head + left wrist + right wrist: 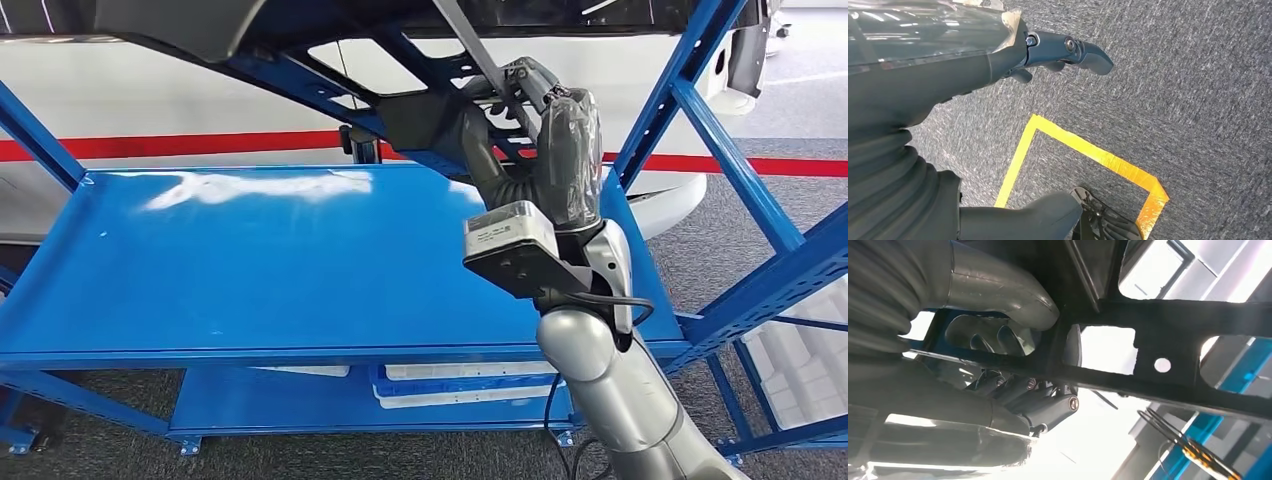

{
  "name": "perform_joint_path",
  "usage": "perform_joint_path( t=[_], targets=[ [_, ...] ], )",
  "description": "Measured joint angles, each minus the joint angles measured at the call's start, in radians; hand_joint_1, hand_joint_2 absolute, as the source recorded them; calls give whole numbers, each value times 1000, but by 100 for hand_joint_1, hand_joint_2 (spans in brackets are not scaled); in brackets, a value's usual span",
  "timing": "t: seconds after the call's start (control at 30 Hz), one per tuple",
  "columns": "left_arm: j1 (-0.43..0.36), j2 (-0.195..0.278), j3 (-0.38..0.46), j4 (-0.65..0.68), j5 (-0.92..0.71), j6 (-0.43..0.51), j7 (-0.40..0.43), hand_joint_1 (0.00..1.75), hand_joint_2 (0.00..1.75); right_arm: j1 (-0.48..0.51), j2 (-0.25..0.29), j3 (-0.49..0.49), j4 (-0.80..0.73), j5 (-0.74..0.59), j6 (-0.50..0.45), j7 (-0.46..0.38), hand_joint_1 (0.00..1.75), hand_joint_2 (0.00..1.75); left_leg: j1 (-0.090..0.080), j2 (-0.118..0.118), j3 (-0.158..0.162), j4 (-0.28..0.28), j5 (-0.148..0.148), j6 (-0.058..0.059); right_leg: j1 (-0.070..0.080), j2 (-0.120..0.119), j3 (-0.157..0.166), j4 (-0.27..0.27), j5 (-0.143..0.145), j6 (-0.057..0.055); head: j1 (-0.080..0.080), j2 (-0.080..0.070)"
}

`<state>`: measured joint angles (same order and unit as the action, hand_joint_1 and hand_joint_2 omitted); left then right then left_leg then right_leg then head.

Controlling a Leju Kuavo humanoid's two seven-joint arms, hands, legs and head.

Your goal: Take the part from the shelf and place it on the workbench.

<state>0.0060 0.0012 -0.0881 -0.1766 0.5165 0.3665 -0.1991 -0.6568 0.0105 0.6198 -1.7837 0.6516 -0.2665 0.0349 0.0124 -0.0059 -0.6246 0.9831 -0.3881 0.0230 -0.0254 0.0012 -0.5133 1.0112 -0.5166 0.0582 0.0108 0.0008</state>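
Head view shows the right hand (545, 100) raised with fingers wrapped round a bar of the black perforated plastic frame part (330, 60), above the glossy blue steel shelf (250, 260). Beyond the hand, blue shelf struts (700, 110) crowd close; my guess is the frame could snag there and twist loose. Left hand (1058, 50) hangs over grey carpet, fingers extended, holding nothing.

The left hand (1013, 55) hangs above grey carpet (1188, 100), its dark fingers (1073, 50) stretched out with nothing in them. Yellow tape (1088, 150) marks an angled corner on the floor below.
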Motion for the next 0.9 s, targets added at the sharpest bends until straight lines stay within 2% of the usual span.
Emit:
perform_joint_path(
  t=[0.03,0.1,0.13,0.17,0.2,0.27,0.3,0.33,0.37,0.4,0.47,0.5,0.53,0.57,0.63,0.67,0.7,0.73,0.8,0.83,0.87,0.9],
  targets=[
    [0,1,0,0,0,4,4,0,175,1,-1,-1,-3,-13,-2,-3,175,175,-1,-1,-1,4,1,-7,2,1,7,-20,10,-6,1,0],
    [-1,-1,0,0,3,31,17,0,175,5,-3,-2,-6,-56,-5,-14,175,175,-1,-2,-4,7,6,-19,5,4,-6,-18,17,-23,0,0],
    [-2,-5,0,0,5,57,23,0,175,8,-4,-2,-8,-85,-7,-21,175,175,2,-2,-8,11,1,-24,2,4,-9,-19,19,-32,-1,0],
    [-3,-11,0,0,7,87,27,0,175,12,-6,-3,-9,-116,-8,-29,175,175,5,0,-16,25,-17,-29,-1,3,-11,-19,25,-41,-2,0],
    [-4,-19,0,-1,9,113,28,0,175,18,-7,-5,-10,-145,-9,-37,175,175,7,1,-29,58,-50,-33,-3,3,-14,-20,31,-52,-3,0],
    [-5,-33,-1,-2,10,146,22,0,175,38,-11,-9,-12,-196,-12,-52,175,175,9,3,-73,186,-143,-39,0,1,-26,-19,44,-68,-4,0],
    [-6,-38,-2,-3,12,152,17,0,175,51,-13,-12,-13,-216,-13,-59,175,175,10,3,-94,254,-179,-42,3,-1,-34,-19,49,-71,-4,0],
    [-6,-42,-3,-5,14,155,11,0,175,65,-15,-14,-13,-234,-15,-65,175,175,10,3,-103,301,-197,-43,5,-2,-41,-18,53,-73,-4,0],
    [-6,-44,-4,-6,17,157,4,0,175,77,-18,-16,-14,-250,-16,-71,175,175,10,3,-92,309,-196,-43,6,-2,-46,-17,58,-72,-3,0],
    [-5,-45,-4,-8,20,157,-4,0,175,88,-21,-18,-14,-265,-17,-75,175,175,11,3,-60,275,-178,-43,6,-2,-51,-16,61,-70,-4,0],
    [-6,-45,-7,-13,24,153,-21,0,175,103,-26,-22,-18,-289,-17,-83,175,175,12,3,41,133,-133,-41,9,-2,-58,-12,66,-66,-4,0],
    [-6,-46,-8,-15,25,149,-32,0,175,108,-28,-24,-21,-299,-18,-86,175,175,11,1,79,73,-119,-37,11,-2,-62,-9,68,-63,-3,0],
    [-6,-46,-10,-17,25,144,-43,0,175,113,-30,-26,-25,-306,-18,-89,175,175,10,0,100,36,-114,-33,13,-2,-65,-7,71,-58,-3,0],
    [-6,-46,-12,-19,26,140,-53,0,175,118,-32,-28,-29,-311,-19,-90,175,175,7,-2,105,23,-114,-29,15,-2,-69,-6,76,-52,-3,0],
    [-6,-47,-15,-22,27,135,-65,0,175,126,-35,-31,-36,-318,-20,-92,175,175,5,0,94,19,-105,-15,16,0,-76,-5,80,-38,-2,0],
    [-6,-48,-16,-24,27,134,-68,0,175,130,-37,-34,-39,-319,-20,-93,175,175,5,2,88,17,-97,-5,16,0,-85,6,70,-34,-2,0],
    [-6,-49,-17,-25,27,132,-70,0,175,132,-39,-37,-41,-320,-20,-94,175,175,5,5,81,14,-88,5,16,1,-101,35,47,-35,1,0],
    [-6,-49,-18,-27,27,131,-71,0,175,135,-41,-40,-43,-321,-20,-95,175,175,5,7,72,12,-79,14,15,1,-123,85,12,-39,3,0],
    [-6,-49,-21,-28,27,129,-73,0,175,141,-45,-42,-45,-322,-20,-97,175,175,2,9,51,12,-63,21,13,1,-170,222,-60,-44,6,0],
    [-6,-49,-22,-28,27,129,-74,0,175,145,-47,-42,-45,-322,-20,-97,175,175,0,9,41,12,-56,22,13,1,-182,274,-81,-41,6,0],
    [-6,-50,-23,-28,27,128,-75,0,175,149,-49,-43,-46,-322,-20,-97,175,175,-1,10,32,13,-49,21,13,1,-175,290,-85,-36,6,0],
    [-6,-50,-25,-28,27,128,-75,0,175,151,-51,-43,-46,-322,-20,-97,175,175,-2,10,24,13,-41,20,13,1,-148,265,-74,-29,7,0]
  ],
)
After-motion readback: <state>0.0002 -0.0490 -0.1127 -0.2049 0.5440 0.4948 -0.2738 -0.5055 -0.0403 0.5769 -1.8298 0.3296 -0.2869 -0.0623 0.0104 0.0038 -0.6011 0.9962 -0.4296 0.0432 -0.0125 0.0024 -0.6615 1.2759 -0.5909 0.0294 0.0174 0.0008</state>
